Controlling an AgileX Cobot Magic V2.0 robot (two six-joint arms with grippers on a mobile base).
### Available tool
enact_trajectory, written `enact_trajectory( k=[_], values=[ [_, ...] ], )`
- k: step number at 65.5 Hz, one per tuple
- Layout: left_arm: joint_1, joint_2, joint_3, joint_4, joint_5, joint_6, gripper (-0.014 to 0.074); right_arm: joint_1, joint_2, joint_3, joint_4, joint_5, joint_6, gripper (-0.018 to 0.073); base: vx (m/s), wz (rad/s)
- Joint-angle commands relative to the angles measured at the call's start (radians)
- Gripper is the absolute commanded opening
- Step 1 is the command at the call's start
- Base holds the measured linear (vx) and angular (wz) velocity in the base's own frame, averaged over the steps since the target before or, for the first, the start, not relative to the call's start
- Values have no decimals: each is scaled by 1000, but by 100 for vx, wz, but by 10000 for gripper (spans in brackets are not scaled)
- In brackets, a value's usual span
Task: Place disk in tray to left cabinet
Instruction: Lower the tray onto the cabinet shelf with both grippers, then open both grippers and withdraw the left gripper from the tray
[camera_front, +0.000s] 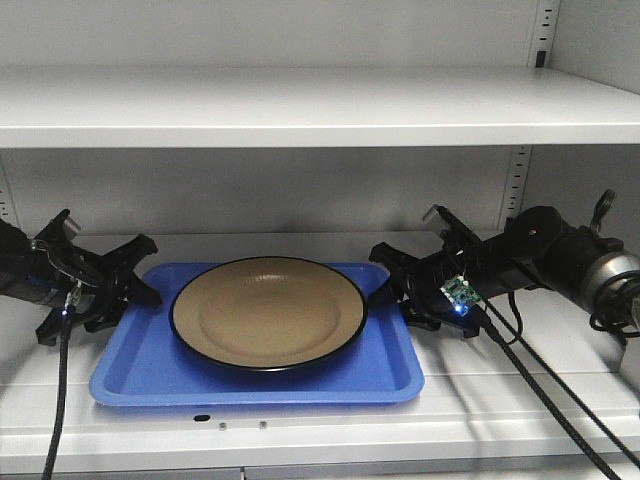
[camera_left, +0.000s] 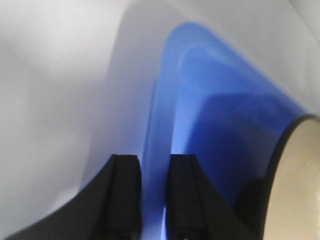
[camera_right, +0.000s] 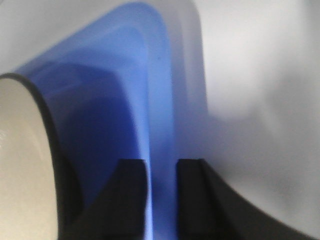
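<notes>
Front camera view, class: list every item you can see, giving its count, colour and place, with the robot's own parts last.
Disk: one, tan with a thin black rim, lying flat in the middle of the tray.
Tray: one, bright blue, resting on the lower shelf.
Cabinet shelves: two visible, white, one above and one under the tray.
Peg strips: perforated, grey-white, on the back wall at right.
Cables: black, trailing from both arms over the shelf front.
Left gripper: one, black, jaws straddling the tray's left rim.
Right gripper: one, black, jaws straddling the tray's right rim.
</notes>
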Motion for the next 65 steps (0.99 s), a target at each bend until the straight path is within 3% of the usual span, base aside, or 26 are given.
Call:
enact_trajectory(
  k=[1,7,16,65],
  values=[
    [-4,-61,-37,-63,-77,38,358,-13,-64,-34,40,-62,-17,383,0,0],
    [4,-61,-37,-58,-109,57,440,-24,-64,-34,36,-63,-17,418,0,0],
    [21,-67,-37,-60,-109,59,491,-59,-70,-35,45,-62,-18,417,0,0],
    [29,-66,-37,-59,-106,59,491,-79,-73,-34,63,-49,-18,417,0,0]
  ],
)
